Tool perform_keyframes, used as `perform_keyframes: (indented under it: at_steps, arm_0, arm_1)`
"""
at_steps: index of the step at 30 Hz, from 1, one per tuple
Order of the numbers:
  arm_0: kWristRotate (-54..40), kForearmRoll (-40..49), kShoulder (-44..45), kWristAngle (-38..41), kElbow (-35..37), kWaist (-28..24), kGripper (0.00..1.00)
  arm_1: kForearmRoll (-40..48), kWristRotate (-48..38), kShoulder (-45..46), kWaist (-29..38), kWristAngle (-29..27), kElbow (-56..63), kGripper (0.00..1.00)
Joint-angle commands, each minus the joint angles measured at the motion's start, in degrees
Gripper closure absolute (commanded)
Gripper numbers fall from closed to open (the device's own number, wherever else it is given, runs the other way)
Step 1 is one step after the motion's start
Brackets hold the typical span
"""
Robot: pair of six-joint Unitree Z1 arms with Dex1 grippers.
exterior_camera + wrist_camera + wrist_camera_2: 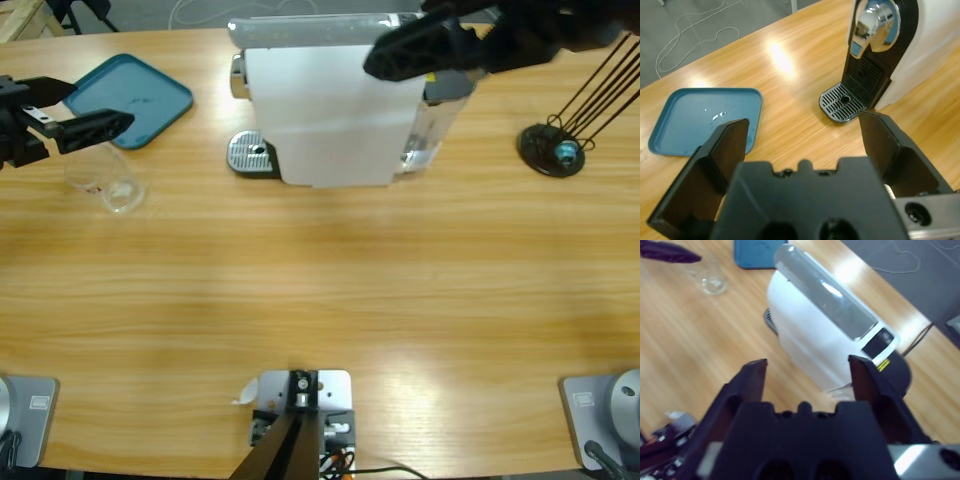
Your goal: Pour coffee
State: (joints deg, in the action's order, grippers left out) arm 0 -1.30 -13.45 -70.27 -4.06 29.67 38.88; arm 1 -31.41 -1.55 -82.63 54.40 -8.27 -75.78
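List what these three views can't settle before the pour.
- Coffee in the clear glass: too small and transparent in the high view and right wrist view to tell.
- Glass: absent from the left wrist view, below the left gripper body.
- Coffee machine top rear: high view, covered by the right gripper.
- Machine spout: cut by the top edge in the left wrist view.
- Blue tray: near edge hidden behind a jaw.

Coffee machine [330,110] blocks the table's 12 o'clock; glass [110,180] and blue tray [130,100] occupy 10 o'clock. Bare tabletop [330,290] from centre to 6 o'clock permits passage.
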Motion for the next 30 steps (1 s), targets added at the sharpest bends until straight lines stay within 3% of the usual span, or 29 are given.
perform_keyframes:
  at_steps: [1,12,18,30]
  arm_0:
    - [5.4,0.9,0.5,-3.4,-5.8,-3.7,0.041]
    - [10.2,0.3,1.5,-5.7,-12.6,-3.7,0.046]
    - [10.3,0.2,1.9,-8.1,-12.7,-3.7,0.046]
    - [11.0,-4.4,-10.0,-8.7,-10.9,-7.5,0.055]
  arm_1:
    - [-1.1,-3.8,7.9,-1.4,4.4,11.4,0.0]
    - [0.9,-5.1,10.6,-1.4,4.9,16.7,0.0]
    - [1.0,-5.2,10.9,-1.4,5.0,17.3,0.0]
    - [1.4,-5.6,11.8,-1.4,4.6,18.4,0.0]
